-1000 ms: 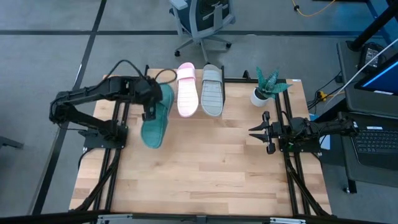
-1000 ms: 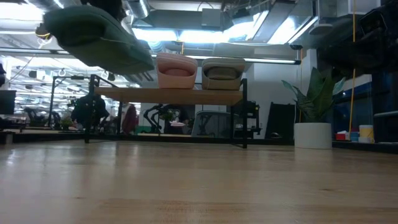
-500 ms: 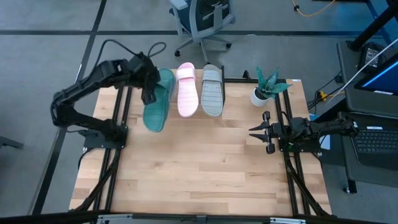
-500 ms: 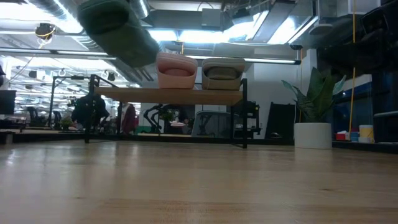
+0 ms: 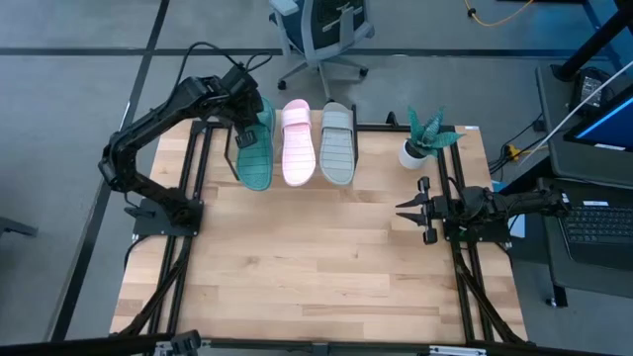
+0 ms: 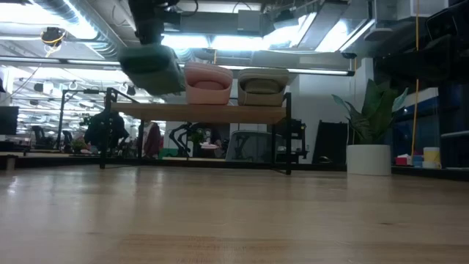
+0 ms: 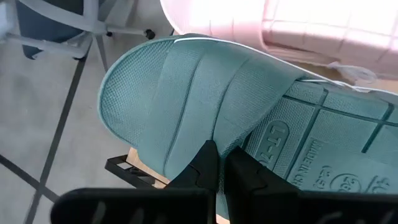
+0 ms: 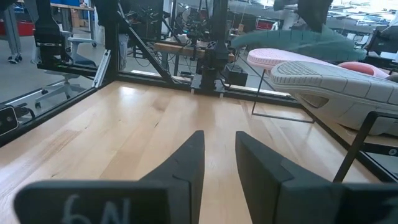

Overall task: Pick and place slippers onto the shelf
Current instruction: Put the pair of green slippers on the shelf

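Observation:
My left gripper [image 5: 240,131] is shut on the teal green slipper [image 5: 255,153], which hangs over the left end of the shelf [image 6: 198,112], next to the pale pink slipper [image 5: 297,145]. The grey slipper [image 5: 337,145] lies on the pink one's right. Pink [image 6: 208,83] and grey [image 6: 262,83] rest side by side on the plank top. The teal slipper [image 6: 150,67] sits a little higher than they do. My right gripper [image 5: 410,210] is open and waits above the table's right side, touching nothing. My left gripper pinches the wide strap of the teal slipper at the strap's edge [image 7: 214,138] between its two fingers [image 7: 205,163]. The fingers come from above, pointing down. The slipper is lifted clear, roughly level, just above the shelf top, lengthwise beside the pink slipper.
A small potted plant [image 5: 420,138] stands at the table's far right, right of the shelf. An office chair [image 5: 321,35] is on the floor beyond the far edge. The wide wooden tabletop [image 5: 316,267] stretches from the shelf to the near edge.
My left gripper has carried the teal slipper toward the far edge and to the right, up to the pink slipper. The slipper has turned from slanting across the shelf's left end to lying parallel with the other two. The gripper has stayed shut on it.

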`<state>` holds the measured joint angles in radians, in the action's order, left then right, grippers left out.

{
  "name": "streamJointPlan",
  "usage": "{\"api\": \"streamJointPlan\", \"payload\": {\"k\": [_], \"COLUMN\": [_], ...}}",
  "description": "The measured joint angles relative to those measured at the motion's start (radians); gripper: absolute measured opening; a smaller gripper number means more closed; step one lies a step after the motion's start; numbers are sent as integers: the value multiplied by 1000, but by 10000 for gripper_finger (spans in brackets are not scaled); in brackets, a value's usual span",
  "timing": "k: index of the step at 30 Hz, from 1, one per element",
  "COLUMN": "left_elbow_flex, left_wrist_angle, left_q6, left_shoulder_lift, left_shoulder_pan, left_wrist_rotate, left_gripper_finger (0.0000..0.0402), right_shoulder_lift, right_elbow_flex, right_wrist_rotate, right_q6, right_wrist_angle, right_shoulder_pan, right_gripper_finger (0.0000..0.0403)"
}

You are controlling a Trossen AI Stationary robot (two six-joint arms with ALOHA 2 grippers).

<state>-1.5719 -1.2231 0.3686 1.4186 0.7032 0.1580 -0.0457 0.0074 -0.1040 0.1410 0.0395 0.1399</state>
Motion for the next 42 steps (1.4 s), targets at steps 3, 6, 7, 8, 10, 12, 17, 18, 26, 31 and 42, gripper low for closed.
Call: {"api": "streamJointPlan", "payload": {"k": [3, 6, 7, 8, 10, 12, 17, 18, 26, 31, 42], "left_elbow_flex": [-1, -1, -1, -1, -1, -1, -1, -1, -1, -1, -1], "left_wrist_angle": [2, 2, 2, 2, 2, 2, -10, -9, -5, -1, 1], "left_q6": [19, 34, 35, 35, 41, 55, 64, 64, 84, 86, 87], "left_shoulder_lift": [19, 37, 42, 46, 55, 62, 69, 69, 73, 91, 133], "left_shoulder_pan": [22, 35, 38, 42, 55, 65, 89, 91, 108, 113, 116], "left_wrist_rotate": [-20, -30, -30, -31, -34, -33, -35, -35, -74, -71, -70], "left_gripper_finger": [2, 2, 2, 2, 2, 2, 2, 2, 2, 2, 2], "right_shoulder_lift": [0, 0, 0, 0, 0, 0, 0, 0, 0, 0, 0], "right_elbow_flex": [0, 0, 0, 0, 0, 0, 0, 0, 0, 0, 0], "right_wrist_rotate": [0, 0, 0, 0, 0, 0, 0, 0, 0, 0, 0], "right_q6": [0, 0, 0, 0, 1, 2, 4, 7, 22, 22, 22], "right_wrist_angle": [0, 0, 0, 0, 0, 0, 0, 0, 0, 0, 0], "right_shoulder_pan": [0, 0, 0, 0, 0, 0, 0, 0, 0, 0, 0], "right_gripper_finger": [92, 92, 92, 92, 92, 92, 92, 92, 92, 92, 92]}}
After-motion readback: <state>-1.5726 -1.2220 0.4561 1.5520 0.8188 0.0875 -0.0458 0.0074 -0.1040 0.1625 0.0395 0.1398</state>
